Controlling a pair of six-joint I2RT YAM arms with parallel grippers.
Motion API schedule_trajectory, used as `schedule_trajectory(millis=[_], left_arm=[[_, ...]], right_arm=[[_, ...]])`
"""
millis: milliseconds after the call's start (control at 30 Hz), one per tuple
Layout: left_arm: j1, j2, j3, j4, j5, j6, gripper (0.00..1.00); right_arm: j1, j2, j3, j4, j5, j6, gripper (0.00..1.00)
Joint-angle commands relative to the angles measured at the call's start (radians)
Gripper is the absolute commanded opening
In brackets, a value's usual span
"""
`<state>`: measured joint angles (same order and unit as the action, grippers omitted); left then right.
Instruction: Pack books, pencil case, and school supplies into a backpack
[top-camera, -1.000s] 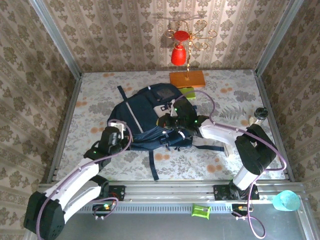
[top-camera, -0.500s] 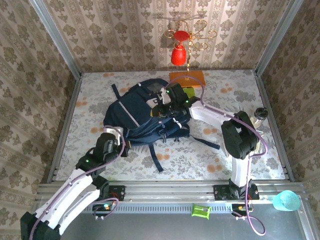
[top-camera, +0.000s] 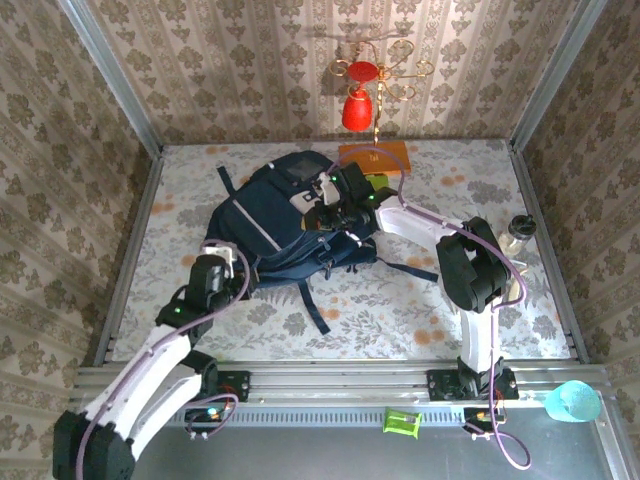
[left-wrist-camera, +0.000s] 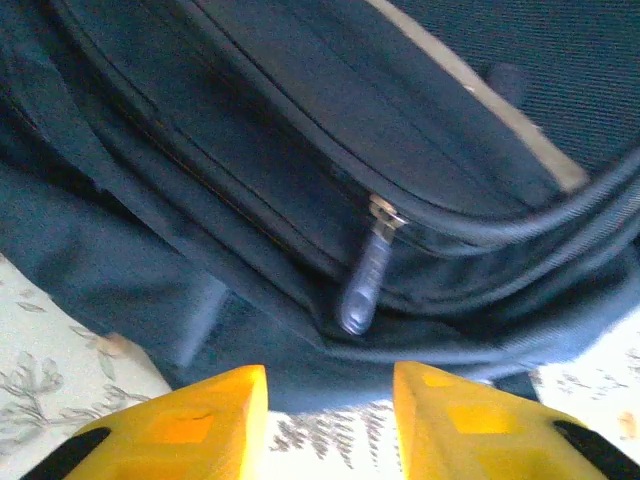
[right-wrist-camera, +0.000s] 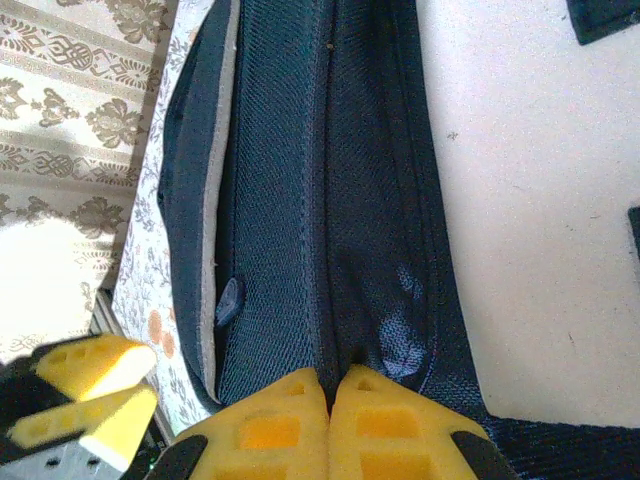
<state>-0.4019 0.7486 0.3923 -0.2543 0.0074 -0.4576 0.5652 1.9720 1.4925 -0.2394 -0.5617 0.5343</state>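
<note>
The navy backpack (top-camera: 275, 210) lies on the floral table with its straps trailing toward the near edge. My right gripper (top-camera: 325, 212) is on top of it, shut on a fold of its fabric (right-wrist-camera: 345, 300); the jaws press together (right-wrist-camera: 333, 378). Just off the pack's near-left edge, my left gripper (top-camera: 238, 265) stands open (left-wrist-camera: 330, 400). A grey zip pull (left-wrist-camera: 360, 290) hangs just beyond its fingertips, untouched. A light green school supply (top-camera: 376, 181) lies behind the pack. The books and pencil case are hidden.
An orange slab (top-camera: 375, 156) with a gold stem and a red bell (top-camera: 358, 106) stands at the back. A small bottle (top-camera: 518, 232) stands at the right. Metal rails (top-camera: 130, 250) border the table. My left gripper's yellow fingers (right-wrist-camera: 90, 400) show in the right wrist view.
My right gripper has dragged the backpack toward the back left. My left gripper has opened and let go of the pack's edge.
</note>
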Motion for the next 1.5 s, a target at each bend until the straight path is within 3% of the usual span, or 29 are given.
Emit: schedule_trajectory(millis=[0,267,533,1067,1467], left_arm=[[0.015,0.101,0.084,0.069,0.036,0.103,0.43],[0.014,0.262,0.136,0.125,0.078,0.177,0.45],[0.017,0.367,0.164,0.12,0.085,0.17,0.41],[-0.008,0.302,0.129,0.035,0.131,0.121,0.33],[-0.009,0.362,0.131,0.053,0.111,0.113,0.32]], right_arm=[[-0.01,-0.041,-0.012,0.01,-0.027,-0.031,0.0],[-0.011,-0.053,-0.011,0.04,-0.042,-0.006,0.0],[-0.016,-0.053,-0.011,0.037,-0.042,-0.006,0.0],[-0.025,-0.052,-0.014,0.054,-0.046,0.006,0.0],[-0.027,-0.055,-0.019,0.06,-0.05,0.011,0.0]])
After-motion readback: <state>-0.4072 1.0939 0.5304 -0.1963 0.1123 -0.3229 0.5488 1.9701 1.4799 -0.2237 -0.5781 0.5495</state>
